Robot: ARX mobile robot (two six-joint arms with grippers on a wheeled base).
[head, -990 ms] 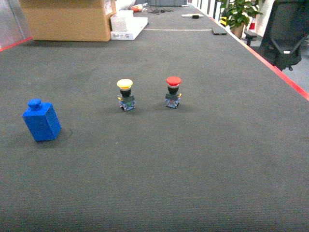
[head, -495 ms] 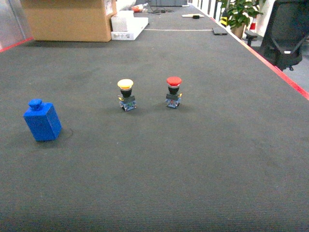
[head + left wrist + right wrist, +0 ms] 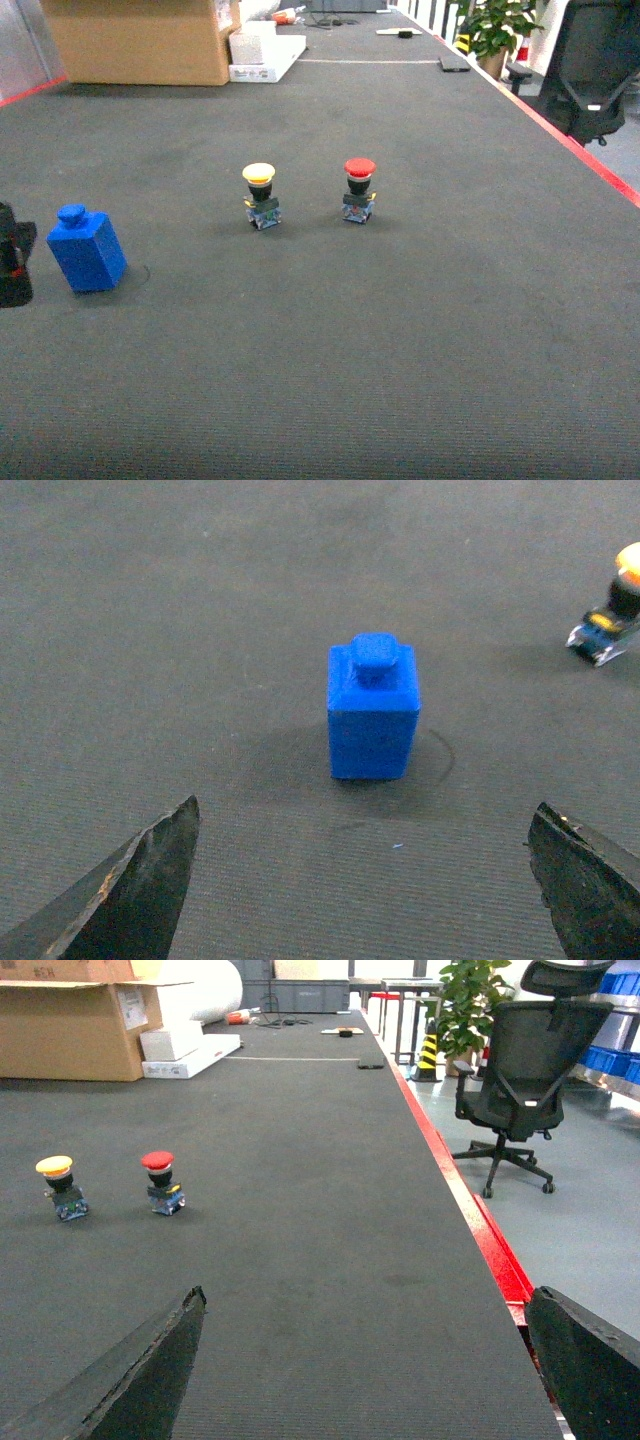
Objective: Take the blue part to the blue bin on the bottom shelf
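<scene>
The blue part (image 3: 87,250) stands upright at the left of the head frame on dark ribbed matting (image 3: 400,330); it is a smooth, rigid-looking plastic block with a round knob on top. It probably weighs little and won't deform, though its flat faces may be slick, so pinching across the body below the knob seems safest. The left gripper (image 3: 365,880) is spread wide, short of it. The right gripper (image 3: 365,1360) is also spread, holding nothing.
</scene>
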